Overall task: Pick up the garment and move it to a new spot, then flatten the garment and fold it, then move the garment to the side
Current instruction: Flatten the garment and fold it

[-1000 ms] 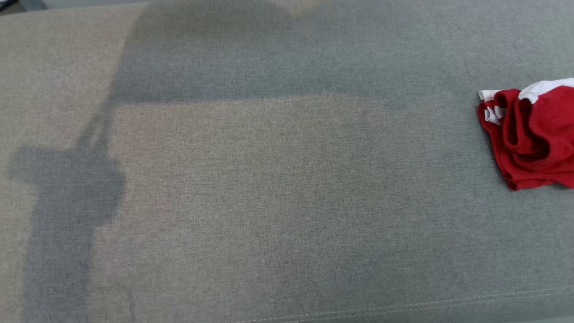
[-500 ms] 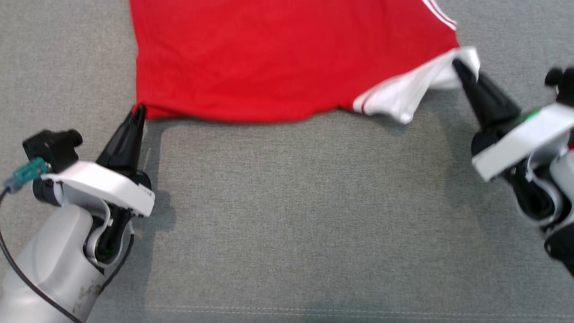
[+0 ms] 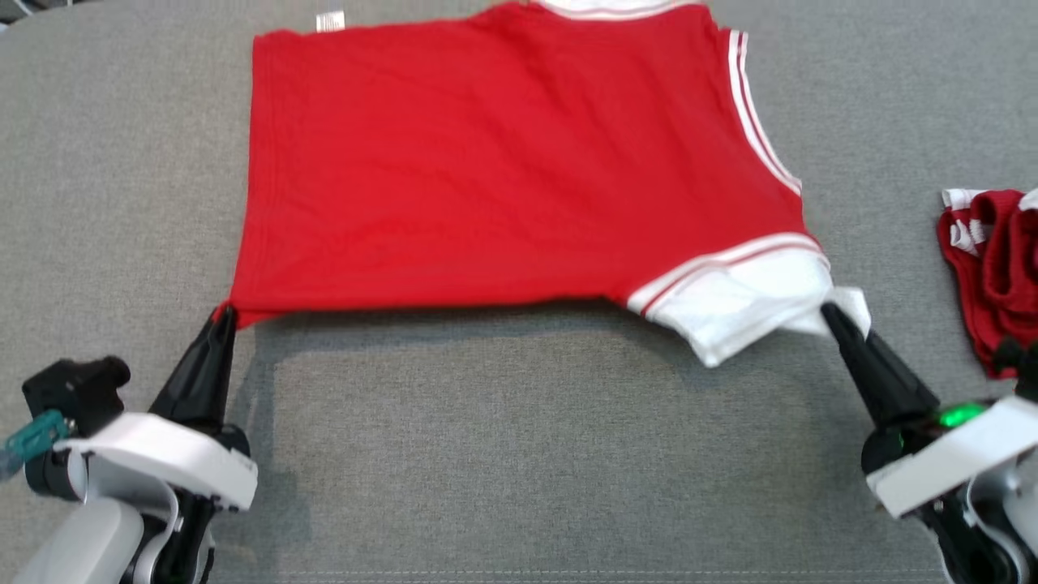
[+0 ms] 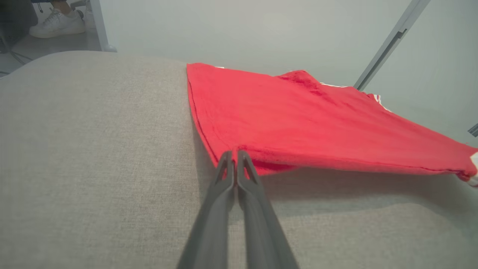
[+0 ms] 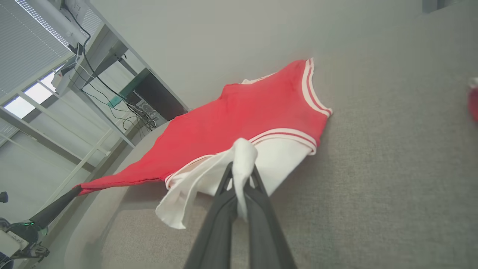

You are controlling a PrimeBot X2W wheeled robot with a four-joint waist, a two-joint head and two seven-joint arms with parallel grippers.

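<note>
Red garment (image 3: 503, 162) on grey cushion (image 3: 519, 454), left end effector (image 3: 224, 311) pinching its corner, right end effector (image 3: 828, 311) clamping its sleeve (image 3: 730, 296)

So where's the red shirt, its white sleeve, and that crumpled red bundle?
red shirt (image 3: 503, 162): head view, middle of the red body.
white sleeve (image 3: 730, 304): head view, flat white part.
crumpled red bundle (image 3: 993, 276): head view, its red folds.

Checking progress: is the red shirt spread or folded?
Spread: the red shirt lies broad and smooth on the grey surface, near edge lifted.
</note>
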